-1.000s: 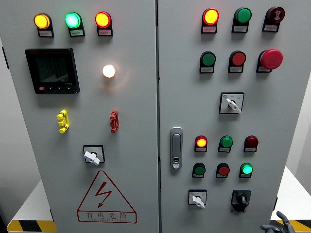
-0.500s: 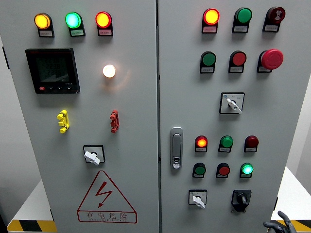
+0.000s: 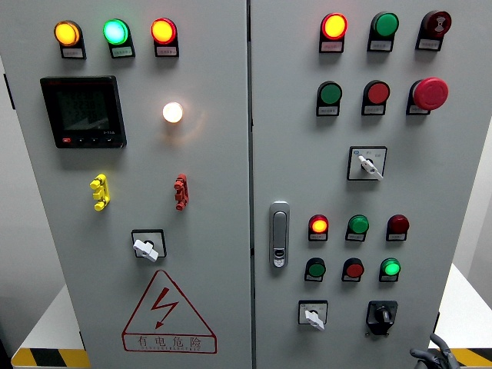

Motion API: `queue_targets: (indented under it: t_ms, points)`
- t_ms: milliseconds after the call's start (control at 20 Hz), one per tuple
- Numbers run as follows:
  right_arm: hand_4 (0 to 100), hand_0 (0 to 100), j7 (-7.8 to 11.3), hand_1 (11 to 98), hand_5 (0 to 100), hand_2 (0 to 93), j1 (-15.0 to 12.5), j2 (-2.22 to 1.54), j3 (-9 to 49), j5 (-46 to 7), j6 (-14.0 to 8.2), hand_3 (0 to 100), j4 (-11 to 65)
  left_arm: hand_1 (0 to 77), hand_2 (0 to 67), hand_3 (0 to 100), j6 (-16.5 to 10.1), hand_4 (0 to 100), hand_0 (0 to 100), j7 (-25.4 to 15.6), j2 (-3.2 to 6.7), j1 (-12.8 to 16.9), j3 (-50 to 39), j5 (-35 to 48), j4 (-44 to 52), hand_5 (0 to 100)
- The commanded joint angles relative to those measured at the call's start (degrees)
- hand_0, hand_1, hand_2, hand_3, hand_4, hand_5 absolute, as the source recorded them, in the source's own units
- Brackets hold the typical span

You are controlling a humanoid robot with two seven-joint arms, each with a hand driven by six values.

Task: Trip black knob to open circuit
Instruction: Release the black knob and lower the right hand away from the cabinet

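A bit of the robot's hand in the corner

Only a small part of the right hand [image 3: 433, 354] shows at the bottom edge. It is dark grey, almost black. Its fingers [image 3: 440, 343] are thin and rounded and look smooth like hard plastic. The rest of the robot is hidden.

At about seven o'clock on my view, the left cabinet door [image 3: 123, 184] carries a red warning triangle [image 3: 168, 311] with a lightning bolt and the characters 有电危险 beneath. The small tags [image 3: 331, 46] under the lamps and buttons are too tiny for me to read.
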Motion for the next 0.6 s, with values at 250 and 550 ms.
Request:
queue_targets:
  t_ms: [250, 550]
  points:
    - [25, 79, -0.04, 46.4, 41, 11.0, -0.38, 0.33, -0.1, -0.21, -0.01, 32, 0.0, 3.9, 12.7, 21, 0.0, 7, 0, 0.0, 0.0, 0.01, 0.01, 0.01, 0.03, 2]
    - [24, 69, -0.04, 55.4, 35, 11.4, -0.65, 0.07, -0.01, -0.3, -0.01, 30, 0.09, 3.8, 12.6, 21, 0.0, 7, 0, 0.0, 0.0, -0.08, 0.01, 0.01, 0.03, 2]
